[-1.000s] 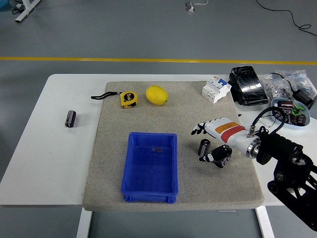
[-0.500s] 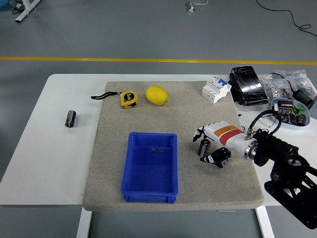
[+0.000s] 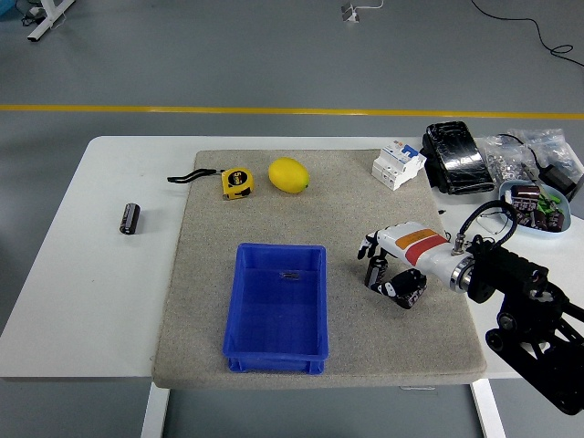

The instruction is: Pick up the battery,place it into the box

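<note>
The blue box (image 3: pixel 276 308) is seen on the grey mat (image 3: pixel 347 210), and only a small dark mark is seen on its floor. Just to its right, the battery (image 3: pixel 376 271) stands upright on the mat between the closing fingers of the right hand (image 3: pixel 394 267). A second battery (image 3: pixel 130 218) is lying on the white table (image 3: pixel 100 265), well apart on the left.
</note>
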